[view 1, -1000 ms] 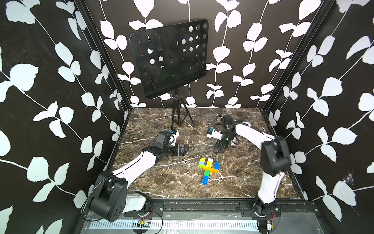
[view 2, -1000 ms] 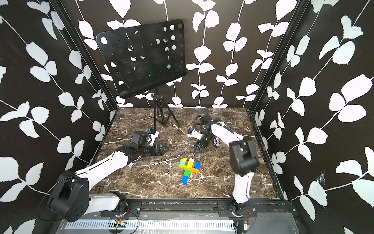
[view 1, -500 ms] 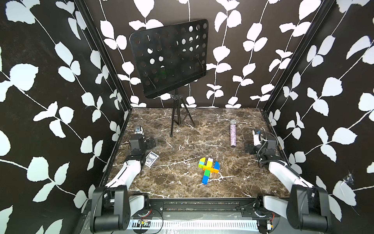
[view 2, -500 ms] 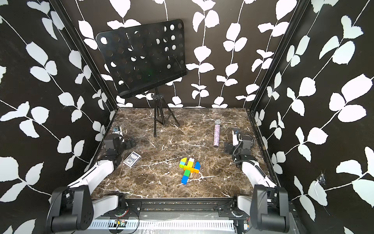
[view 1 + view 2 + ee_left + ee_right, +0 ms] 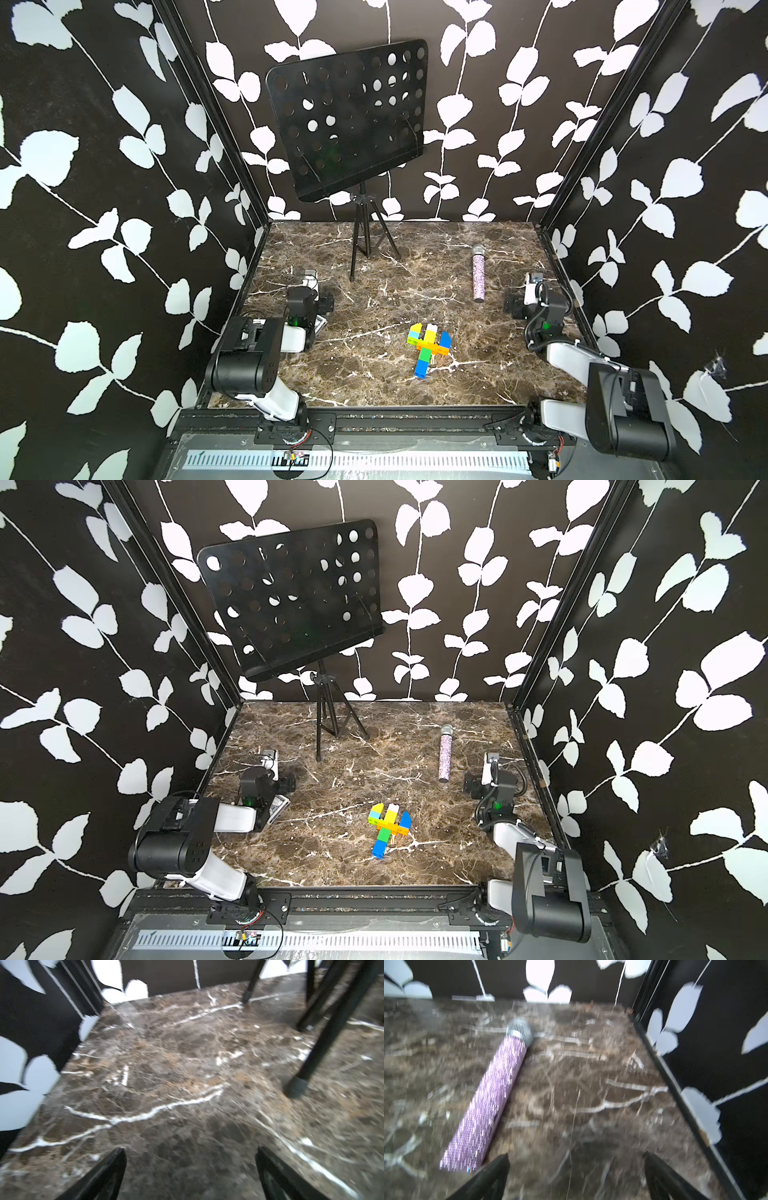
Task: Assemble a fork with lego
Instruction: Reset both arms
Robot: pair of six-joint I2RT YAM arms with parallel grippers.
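Booth closed on three sides: walls (image 5: 104, 166) black with white leaf-and-vine print, black posts in the back corners. The floor is a brown marble-look table (image 5: 365, 386), glossy with white veins. A black rail (image 5: 415, 419) runs along the front edge and carries both arm bases.

Back, left of centre: black perforated music stand (image 5: 349, 120), its desk tilted, on a tripod (image 5: 368, 245) with all feet on the marble.

Back right: glittery pink microphone (image 5: 478, 276) lying flat, silver mesh head toward the back wall, well apart from the fork.

Fork (image 5: 428, 348): flat on the marble, front-middle, between the two arms and touched by neither. Prongs point toward the back wall (yellow-lime-light blue, pale, blue), with an orange crossbar, then a green and blue stem toward the rail, slightly askew. It looks the same in both top views.

Left arm (image 5: 291, 338) is folded low at the left edge. A small printed card (image 5: 279, 806) lies flat, partly under the arm; print too small to read.

Left gripper (image 5: 191, 1150): fingers (image 5: 99, 1184) spread wide over bare marble, holding nothing, a tripod foot ahead. View blurred.

Right arm (image 5: 569, 357) is folded low at the right edge. Right gripper (image 5: 575, 1154): fingers (image 5: 483, 1184) spread wide, nothing between them. The microphone's butt end is near one fingertip but not gripped
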